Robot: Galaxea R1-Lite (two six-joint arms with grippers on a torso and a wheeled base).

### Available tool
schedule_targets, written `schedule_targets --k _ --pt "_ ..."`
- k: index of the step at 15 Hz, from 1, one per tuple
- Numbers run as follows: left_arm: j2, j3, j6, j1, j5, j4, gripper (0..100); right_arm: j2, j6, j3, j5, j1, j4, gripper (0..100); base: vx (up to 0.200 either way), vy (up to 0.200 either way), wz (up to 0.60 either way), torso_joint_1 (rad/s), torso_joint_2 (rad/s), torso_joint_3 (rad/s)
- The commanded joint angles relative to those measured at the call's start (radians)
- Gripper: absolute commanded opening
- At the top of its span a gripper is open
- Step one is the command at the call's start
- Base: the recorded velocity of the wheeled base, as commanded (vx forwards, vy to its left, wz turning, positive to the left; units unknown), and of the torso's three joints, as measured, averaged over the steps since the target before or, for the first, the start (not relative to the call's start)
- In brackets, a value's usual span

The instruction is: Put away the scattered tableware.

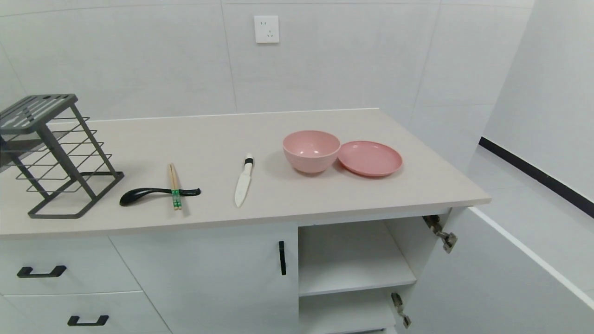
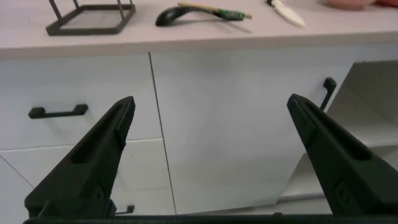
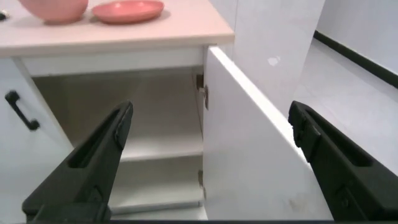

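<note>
Countertop [image 1: 209, 139]: spoon [image 2: 166, 17] in left wrist view, plate [image 3: 127, 11] in right; both jaws apart.

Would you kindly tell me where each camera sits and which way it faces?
Head view: on the robot's head, looking forward and down at the counter and the open cabinet beneath.
Left wrist view: low, facing the drawers and shut door; the open left gripper frames it.
Right wrist view: low, facing into the open cabinet; the open right gripper frames it.
Shared: head and left wrist show spoon, chopsticks and knife; head and right wrist, bowl and plate.
</note>
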Motion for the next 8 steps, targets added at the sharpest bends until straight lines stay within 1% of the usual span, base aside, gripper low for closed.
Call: schedule_targets --k 1,3,5,6,8 --pt "0.001 0.000 0.000 0.000 0.000 -0.001 100 0.002 0.000 0.000 0.000 0.000 -0.001 100 0.200 0.000 0.00 0.330 -0.51 -0.232" --pt "0.001 0.000 0.000 0.000 0.000 -0.001 100 0.002 0.000 0.000 0.000 0.000 -0.001 100 0.200 0.000 0.00 0.298 -0.51 -0.239" --pt "0.001 0.000 -0.001 0.000 0.000 -0.001 100 0.002 -0.002 0.000 0.000 0.000 -0.001 100 0.000 0.000 0.00 0.268 -0.47 -0.232" --pt "0.001 0.000 -0.001 0.000 0.000 -0.001 100 0.002 0.000 0.000 0.000 0.000 -0.001 100 0.000 0.000 0.00 0.154 -0.23 -0.119" --pt "0.001 0.000 -0.001 0.000 0.000 -0.001 100 0.002 0.000 0.000 0.000 0.000 -0.001 100 0.000 0.000 0.00 0.041 -0.11 -0.046"
